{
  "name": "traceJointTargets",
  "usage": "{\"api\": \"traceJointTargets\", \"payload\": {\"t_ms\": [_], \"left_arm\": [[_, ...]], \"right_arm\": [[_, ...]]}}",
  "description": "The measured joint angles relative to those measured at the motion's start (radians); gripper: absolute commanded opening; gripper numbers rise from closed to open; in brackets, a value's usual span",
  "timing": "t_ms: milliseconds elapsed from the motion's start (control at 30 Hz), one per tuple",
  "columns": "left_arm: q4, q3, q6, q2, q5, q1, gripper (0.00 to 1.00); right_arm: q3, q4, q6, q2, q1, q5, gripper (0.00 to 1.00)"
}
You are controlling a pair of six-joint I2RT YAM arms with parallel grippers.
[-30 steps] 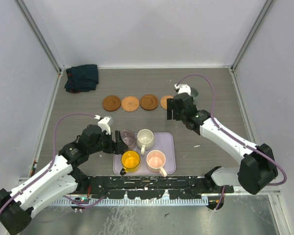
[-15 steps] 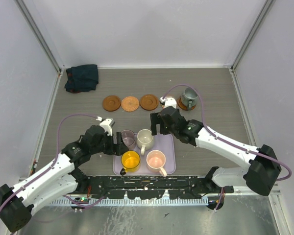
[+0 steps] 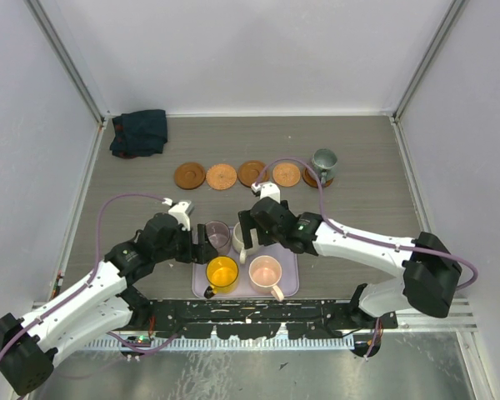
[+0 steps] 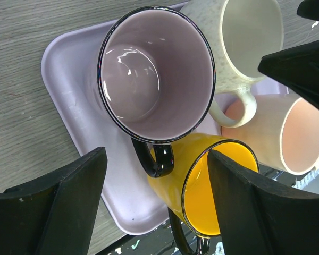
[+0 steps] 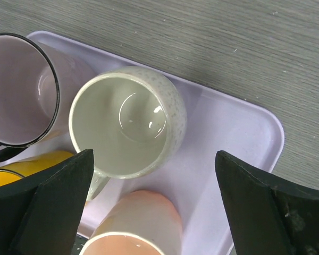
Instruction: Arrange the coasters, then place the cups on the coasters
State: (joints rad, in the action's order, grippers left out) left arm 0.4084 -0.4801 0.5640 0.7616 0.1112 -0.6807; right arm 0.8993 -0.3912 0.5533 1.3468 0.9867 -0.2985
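Coasters point(image 3: 222, 176) lie in a row of five across the far worktop point(image 3: 375, 208), and the grey-green cup point(image 3: 323, 162) now stands on the rightmost one. In the last second the right gripper point(image 5: 154, 186) has left that cup, swung back to the tray point(image 5: 228, 138) and spread its jaws wide. They now hang on either side of the cream cup point(image 5: 128, 128), touching nothing. The left gripper point(image 4: 157, 180) has barely moved: its jaws stand wide and empty over the purple cup point(image 4: 157, 74), framing its black handle. The yellow cup point(image 3: 222, 272) and pink cup point(image 3: 265, 271) sit on the near half of the tray. We judge one cup of five placed and four coasters bare, with the cream cup the likely next pick.
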Motion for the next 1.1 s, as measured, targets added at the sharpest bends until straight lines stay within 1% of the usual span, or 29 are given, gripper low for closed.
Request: {"api": "traceJointTargets", "payload": {"t_ms": [200, 333, 867, 1100], "left_arm": [[0.0, 0.0, 0.0, 0.0, -0.01, 0.0, 0.78], [0.0, 0.0, 0.0, 0.0, -0.011, 0.0, 0.78], [0.0, 0.003, 0.0, 0.0, -0.013, 0.0, 0.78], [0.0, 0.006, 0.0, 0.0, -0.014, 0.0, 0.78]], "right_arm": [[0.0, 0.008, 0.004, 0.052, 0.008, 0.001, 1.0], [0.0, 0.024, 0.004, 0.059, 0.011, 0.007, 1.0], [0.0, 0.047, 0.013, 0.055, 0.032, 0.02, 1.0], [-0.001, 0.059, 0.027, 0.005, 0.042, 0.036, 1.0]]}}
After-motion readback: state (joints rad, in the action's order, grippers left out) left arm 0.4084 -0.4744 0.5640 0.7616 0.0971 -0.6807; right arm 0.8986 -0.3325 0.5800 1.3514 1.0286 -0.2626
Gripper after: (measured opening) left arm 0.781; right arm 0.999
